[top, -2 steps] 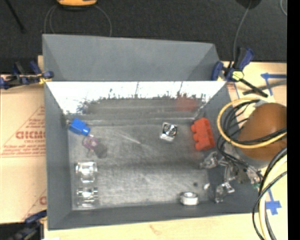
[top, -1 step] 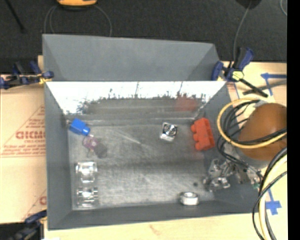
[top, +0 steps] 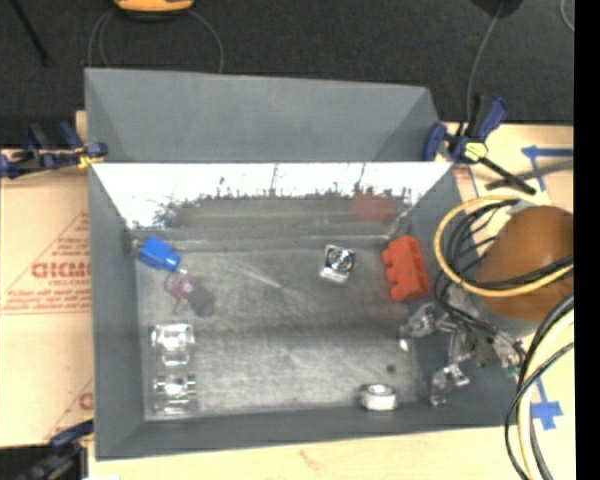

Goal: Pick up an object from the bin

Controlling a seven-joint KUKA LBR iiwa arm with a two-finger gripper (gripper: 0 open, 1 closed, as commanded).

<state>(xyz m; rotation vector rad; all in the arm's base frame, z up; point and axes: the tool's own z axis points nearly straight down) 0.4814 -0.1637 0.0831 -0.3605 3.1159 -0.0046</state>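
Here the claw (top: pixel 435 356) hangs near a red block (top: pixel 404 266); open or shut, I cannot tell.

The one camera hangs above the grey bin (top: pixel 260 118) and looks down at a slant: the wall beyond the gripper (top: pixel 442 363) shows broad, the wall on its near side only as a narrow strip. It stands far enough back to take in the whole bin, whose floor spreads leftward from the gripper.

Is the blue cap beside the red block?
No, the blue plastic cap lies at the bin's left, the red plastic block at its right.
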